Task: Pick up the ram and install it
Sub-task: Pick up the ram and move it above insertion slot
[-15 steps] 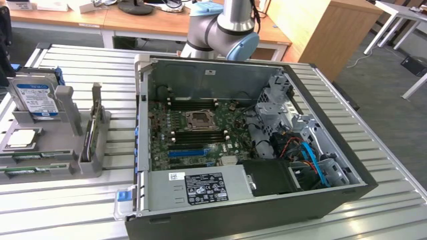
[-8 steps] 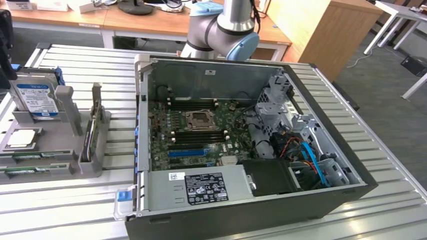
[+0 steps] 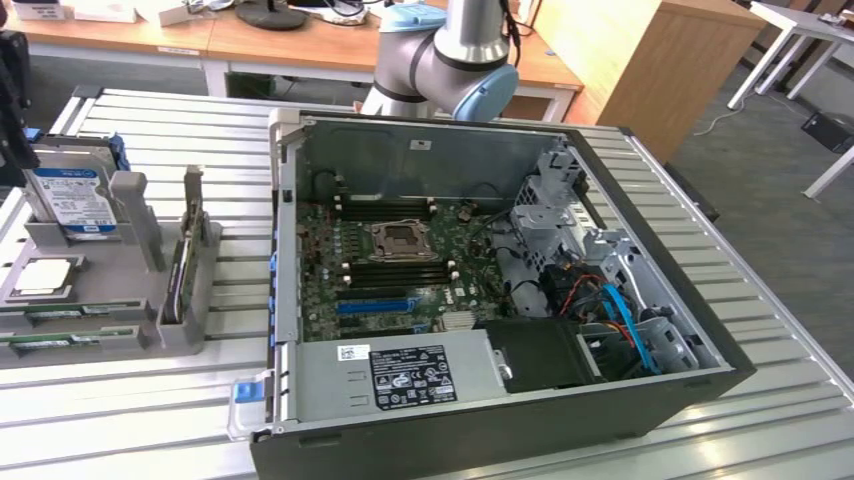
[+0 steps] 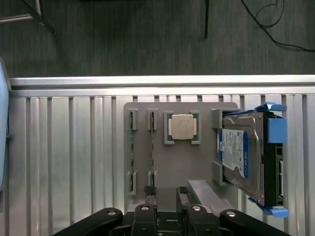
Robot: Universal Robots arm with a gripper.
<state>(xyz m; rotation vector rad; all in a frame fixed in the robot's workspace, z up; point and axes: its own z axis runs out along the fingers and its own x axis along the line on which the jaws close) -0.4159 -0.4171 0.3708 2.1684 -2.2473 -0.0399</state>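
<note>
Two ram sticks, thin green boards, stand on edge side by side in a grey fixture (image 4: 177, 167); one stick (image 4: 151, 152) is next to the other (image 4: 131, 152). In the exterior view they lie low at the fixture's front (image 3: 54, 340). My gripper (image 4: 165, 192) hovers above the fixture's near edge, open and holding nothing. One black fingertip (image 4: 149, 194) lines up with the end of the nearer stick. The open computer case (image 3: 287, 250) shows the motherboard with black memory slots (image 3: 400, 268) beside the CPU socket (image 3: 398, 240).
The fixture also holds a CPU chip (image 4: 182, 127) and a hard drive (image 4: 241, 157) in a blue bracket. A blue expansion slot (image 3: 374, 305), the power supply (image 3: 400, 375) and cables (image 3: 614, 310) sit inside the case. Everything rests on a slatted metal table (image 3: 747, 300).
</note>
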